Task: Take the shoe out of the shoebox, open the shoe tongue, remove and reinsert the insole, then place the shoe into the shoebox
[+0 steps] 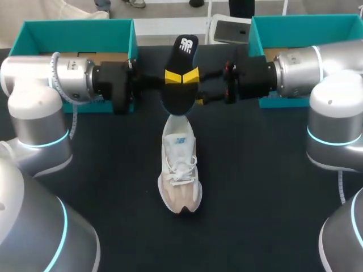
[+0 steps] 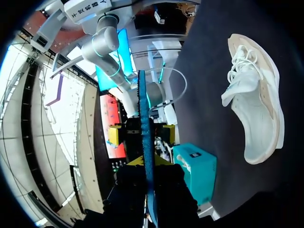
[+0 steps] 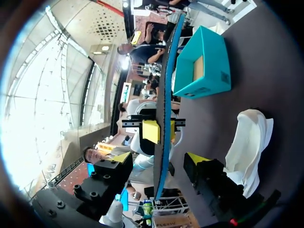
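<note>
Left hand [image 1: 181, 76] clamps insole [image 1: 179, 99] above shoe [image 1: 180, 164] heel; right hand [image 3: 159, 157] gaping, straddling insole's edge.

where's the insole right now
Head view: the insole is held mid-table in the left gripper, over the heel end of the white shoe.

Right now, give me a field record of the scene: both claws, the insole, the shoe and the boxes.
left claw: shut on the black insole, holding it off the table
right claw: open, one finger on each side of the insole, not gripping
insole: out of the shoe, by its heel end
shoe: white, on its sole on the table, outside both boxes
left shoebox: teal, open, far left
right shoebox: teal, open, far right
stage: insole removed, not yet reinserted
</note>
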### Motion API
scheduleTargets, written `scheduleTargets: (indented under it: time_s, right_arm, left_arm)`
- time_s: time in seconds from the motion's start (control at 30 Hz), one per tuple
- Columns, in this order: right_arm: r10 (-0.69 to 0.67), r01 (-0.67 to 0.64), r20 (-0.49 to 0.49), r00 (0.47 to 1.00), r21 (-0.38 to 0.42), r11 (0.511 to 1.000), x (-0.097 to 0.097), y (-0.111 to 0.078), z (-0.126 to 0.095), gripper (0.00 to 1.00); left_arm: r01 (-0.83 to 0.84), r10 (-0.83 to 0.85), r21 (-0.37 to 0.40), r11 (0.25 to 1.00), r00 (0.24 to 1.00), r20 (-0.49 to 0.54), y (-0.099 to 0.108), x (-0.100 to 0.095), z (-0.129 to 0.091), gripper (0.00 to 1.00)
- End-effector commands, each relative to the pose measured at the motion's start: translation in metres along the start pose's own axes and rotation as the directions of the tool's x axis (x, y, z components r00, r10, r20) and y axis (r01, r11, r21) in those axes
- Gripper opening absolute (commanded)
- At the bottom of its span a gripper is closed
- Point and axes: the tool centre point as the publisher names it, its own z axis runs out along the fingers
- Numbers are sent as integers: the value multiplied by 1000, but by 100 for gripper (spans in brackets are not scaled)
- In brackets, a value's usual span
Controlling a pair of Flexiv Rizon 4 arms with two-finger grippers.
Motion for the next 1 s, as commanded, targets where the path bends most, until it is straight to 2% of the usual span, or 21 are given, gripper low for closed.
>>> scheduleTargets:
  time_s: [0.03, 0.1, 0.7, 1.0]
  right_arm:
    - [0, 0, -14, 1000, 7, 1000, -6, 4, 9, 49]
    - [1, 0, -17, 1000, 7, 1000, -7, 4, 10, 45]
    - [-1, 2, -38, 999, 16, 1000, -12, 4, 12, 42]
    - [3, -2, -38, 999, 16, 1000, -13, 5, 11, 35]
  left_arm:
    - [1, -1, 7, 1000, 1000, 5, 1, 2, 5, 0]
    - [2, -2, 9, 1000, 1000, 6, 1, 2, 6, 0]
    - [24, -23, -12, 1000, 999, 32, 4, 3, 16, 0]
    - [29, -29, -12, 1000, 999, 40, 4, 4, 17, 0]
